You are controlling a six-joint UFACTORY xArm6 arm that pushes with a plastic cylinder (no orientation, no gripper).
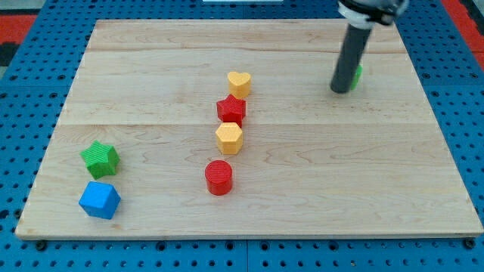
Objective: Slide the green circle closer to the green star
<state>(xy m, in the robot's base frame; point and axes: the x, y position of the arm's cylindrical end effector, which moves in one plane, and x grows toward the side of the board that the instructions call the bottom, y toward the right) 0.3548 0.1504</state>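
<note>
The green circle (pixel 355 75) sits at the view's upper right, mostly hidden behind my rod; only a sliver of green shows. My tip (pixel 339 90) rests on the board just left of and against that block. The green star (pixel 100 158) lies far off at the view's lower left, with a blue cube (pixel 100 199) right below it.
A column of blocks stands mid-board: a yellow heart (pixel 239 83), a red star (pixel 231 109), a yellow hexagon (pixel 228 138) and a red cylinder (pixel 218 177). The wooden board (pixel 302 196) lies on a blue pegboard.
</note>
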